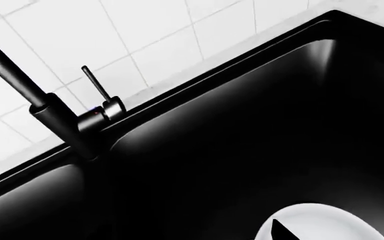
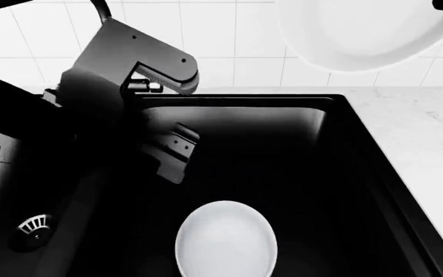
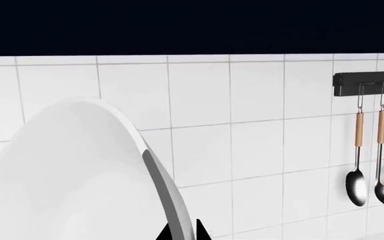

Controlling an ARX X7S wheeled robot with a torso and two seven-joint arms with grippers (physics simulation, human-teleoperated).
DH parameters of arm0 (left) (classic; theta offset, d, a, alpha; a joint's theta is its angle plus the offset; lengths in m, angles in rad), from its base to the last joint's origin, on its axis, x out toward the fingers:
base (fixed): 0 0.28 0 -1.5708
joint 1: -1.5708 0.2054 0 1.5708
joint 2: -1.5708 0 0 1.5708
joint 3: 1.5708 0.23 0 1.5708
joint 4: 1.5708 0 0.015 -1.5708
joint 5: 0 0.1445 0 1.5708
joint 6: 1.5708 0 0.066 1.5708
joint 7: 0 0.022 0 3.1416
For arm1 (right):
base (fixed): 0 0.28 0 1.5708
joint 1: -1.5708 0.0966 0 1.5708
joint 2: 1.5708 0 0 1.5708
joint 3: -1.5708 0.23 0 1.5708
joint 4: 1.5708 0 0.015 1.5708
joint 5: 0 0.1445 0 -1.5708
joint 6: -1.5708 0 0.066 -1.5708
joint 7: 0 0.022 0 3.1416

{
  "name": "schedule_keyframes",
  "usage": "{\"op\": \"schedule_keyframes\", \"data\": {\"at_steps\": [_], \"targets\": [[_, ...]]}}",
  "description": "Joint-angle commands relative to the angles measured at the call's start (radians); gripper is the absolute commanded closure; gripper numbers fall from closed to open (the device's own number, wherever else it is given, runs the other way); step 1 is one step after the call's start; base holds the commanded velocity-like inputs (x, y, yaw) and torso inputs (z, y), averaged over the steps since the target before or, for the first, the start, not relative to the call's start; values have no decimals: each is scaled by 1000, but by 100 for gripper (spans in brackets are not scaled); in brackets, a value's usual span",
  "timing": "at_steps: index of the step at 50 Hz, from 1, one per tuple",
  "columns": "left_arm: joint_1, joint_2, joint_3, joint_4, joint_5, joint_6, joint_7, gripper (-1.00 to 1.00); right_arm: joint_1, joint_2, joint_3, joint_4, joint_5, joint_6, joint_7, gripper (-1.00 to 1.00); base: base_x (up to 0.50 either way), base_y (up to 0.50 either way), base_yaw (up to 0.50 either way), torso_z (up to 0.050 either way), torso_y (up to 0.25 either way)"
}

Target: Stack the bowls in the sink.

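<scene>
One white bowl (image 2: 225, 241) rests on the floor of the right basin of the black sink (image 2: 337, 150); its rim (image 1: 325, 220) also shows in the left wrist view. My left gripper (image 2: 169, 166) hangs above the sink, behind and left of the bowl. One dark fingertip (image 1: 282, 232) shows over the bowl, the other is lost against the black wall, and nothing is held. The second white bowl (image 2: 360, 32) is held high above the sink's back right, tilted on edge. My right gripper (image 3: 182, 232) is shut on its rim (image 3: 162, 185).
The slim black faucet (image 1: 58, 120) with its lever stands on the sink's back ledge at the divider. A round metal strainer (image 2: 33, 225) lies in the left basin. White tiles back the sink, and a rail of spoons (image 3: 372, 170) hangs to the right. Marble counter (image 2: 429, 150) lies to the right.
</scene>
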Motion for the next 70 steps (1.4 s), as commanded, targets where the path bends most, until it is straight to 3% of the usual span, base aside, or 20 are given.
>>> {"op": "schedule_keyframes", "data": {"at_steps": [1, 27, 40, 70], "targets": [[-45, -106, -41, 86, -46, 8, -40, -100, 12, -6, 10, 1, -3, 7, 4, 100, 0, 0, 0, 0, 0], [-144, -249, -118, 170, -120, 13, -88, -100, 63, -97, -63, 16, 32, 152, -42, 100, 0, 0, 0, 0, 0], [-201, -250, -126, 183, -179, 18, -134, -100, 41, -132, -60, 31, 114, 133, -48, 100, 0, 0, 0, 0, 0], [-211, -233, -129, 170, -164, 3, -121, -100, -42, -182, -88, 45, 243, 124, -86, 100, 0, 0, 0, 0, 0]]}}
